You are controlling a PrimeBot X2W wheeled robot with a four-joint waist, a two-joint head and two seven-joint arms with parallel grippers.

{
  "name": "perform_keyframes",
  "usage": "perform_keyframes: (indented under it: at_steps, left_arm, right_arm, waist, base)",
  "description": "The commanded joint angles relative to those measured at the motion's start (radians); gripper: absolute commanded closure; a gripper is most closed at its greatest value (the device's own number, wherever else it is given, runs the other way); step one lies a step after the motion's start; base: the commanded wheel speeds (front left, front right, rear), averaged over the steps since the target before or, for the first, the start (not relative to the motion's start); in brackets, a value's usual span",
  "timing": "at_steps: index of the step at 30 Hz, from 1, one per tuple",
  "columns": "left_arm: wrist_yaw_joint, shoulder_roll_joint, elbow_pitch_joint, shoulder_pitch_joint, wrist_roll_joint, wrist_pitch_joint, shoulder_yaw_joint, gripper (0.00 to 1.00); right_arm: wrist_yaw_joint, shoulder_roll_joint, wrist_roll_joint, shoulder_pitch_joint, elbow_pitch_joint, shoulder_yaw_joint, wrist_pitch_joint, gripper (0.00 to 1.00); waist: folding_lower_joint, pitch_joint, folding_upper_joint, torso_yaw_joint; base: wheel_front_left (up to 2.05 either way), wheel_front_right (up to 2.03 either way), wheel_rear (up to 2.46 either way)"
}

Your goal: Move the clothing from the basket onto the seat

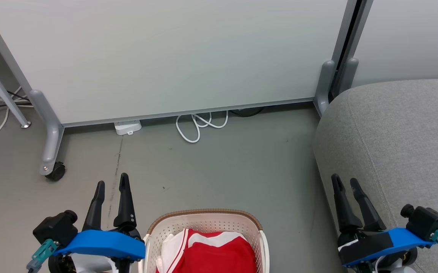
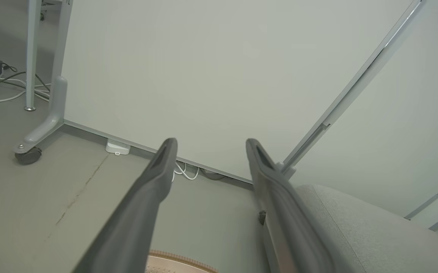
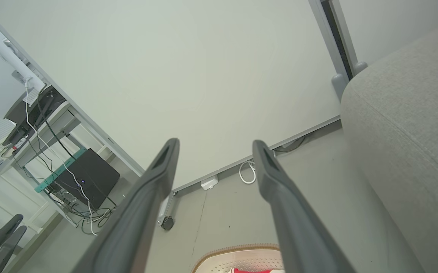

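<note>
plainly, red white-striped clothing [image 1: 213,252] fills basket [image 1: 207,219].

I see bright, even light, faint shadows on the floor [image 1: 222,170]; both wrist feeds bend straight edges and blur the near fingers [image 2: 135,220].

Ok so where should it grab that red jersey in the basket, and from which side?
Probably pinch the heaped red cloth of the jersey near the pile's middle, coming straight down from above: the basket walls close off every side, and only its top is open. The left hand, open, is nearest.
</note>
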Motion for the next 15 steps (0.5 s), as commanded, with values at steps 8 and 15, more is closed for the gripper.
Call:
perform_keyframes:
  at_steps: [8,15]
  left_arm:
    - [0.015,0.012,-0.019,-0.007,0.103,-0.028,-0.026,0.0]
    - [0.025,0.016,-0.019,-0.008,0.174,-0.045,-0.043,0.0]
  right_arm:
    - [0.002,-0.007,-0.104,0.005,-0.019,0.017,-0.028,0.0]
    - [0.003,-0.008,-0.171,0.004,-0.021,0.03,-0.046,0.0]
  waist:
    - [0.0,0.0,-0.0001,0.004]
    - [0.0,0.002,-0.0001,0.006]
  base:
    - [0.0,0.0,0.0]
    - [0.0,0.0,0.0]
